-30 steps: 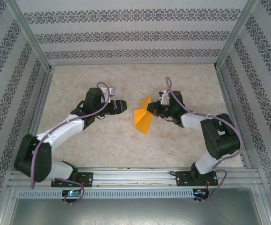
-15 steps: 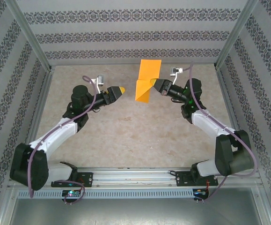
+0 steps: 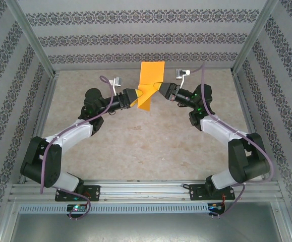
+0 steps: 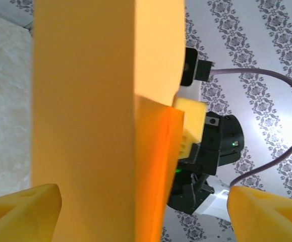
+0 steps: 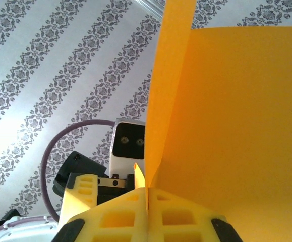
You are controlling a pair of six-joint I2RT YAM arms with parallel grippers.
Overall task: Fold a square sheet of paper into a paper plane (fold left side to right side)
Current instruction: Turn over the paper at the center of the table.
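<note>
From above, the orange paper (image 3: 151,75) is up in the air, off the table (image 3: 135,146) and close to the back wall (image 3: 135,40). It is folded and stands tall between the two arms. The right pincer (image 3: 161,89) pinches its right side. The left pincer (image 3: 137,97) is at the lower left part of the paper.

In the left wrist camera, the orange paper (image 4: 95,101) stands up in the middle, with a fold edge running down it. The left pincer (image 4: 143,214) is wide open, with one yellow finger (image 4: 19,212) on each side of the paper. The view is very close, so I cannot tell if that finger touches the paper. On the far side, the right pincer (image 4: 190,128) bites the paper's edge.

In the right wrist camera, the right pincer (image 5: 147,209) is closed tight on the bottom of the orange paper (image 5: 236,111). Two flaps rise from its fingers: a thin one seen from the side and a wide one on the right. A striped wall (image 5: 60,60) is behind.
</note>
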